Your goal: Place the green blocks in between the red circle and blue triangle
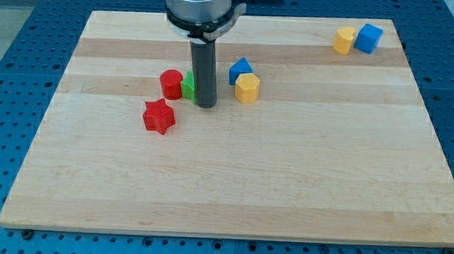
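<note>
The red circle [171, 84] sits left of centre in the upper half of the board. A green block [188, 87] touches its right side and is mostly hidden behind the rod; its shape cannot be made out. My tip [205, 105] rests just right of the green block. The blue triangle [240, 69] lies to the right of the rod, with a gap between them. Only one green block shows.
A yellow hexagon [247, 88] touches the blue triangle's lower right. A red star [159, 116] lies below the red circle. A yellow block [344, 40] and a blue cube [368, 38] sit at the wooden board's [232, 182] top right.
</note>
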You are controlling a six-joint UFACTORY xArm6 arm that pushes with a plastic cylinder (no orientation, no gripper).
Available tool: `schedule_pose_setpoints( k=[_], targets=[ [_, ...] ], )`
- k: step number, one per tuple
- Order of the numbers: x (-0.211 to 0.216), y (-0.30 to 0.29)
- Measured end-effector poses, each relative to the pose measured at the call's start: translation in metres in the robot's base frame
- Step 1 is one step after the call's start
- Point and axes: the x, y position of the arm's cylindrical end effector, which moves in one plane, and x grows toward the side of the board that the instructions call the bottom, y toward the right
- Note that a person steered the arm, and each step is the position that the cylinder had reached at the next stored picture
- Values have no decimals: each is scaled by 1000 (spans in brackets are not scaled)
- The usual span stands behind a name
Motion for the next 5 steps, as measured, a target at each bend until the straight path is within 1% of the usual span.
schedule_pose_setpoints(
  k=[1,3,5],
  targets=[
    [-11,0],
    [-11,36],
    [-11,45]
  ],
)
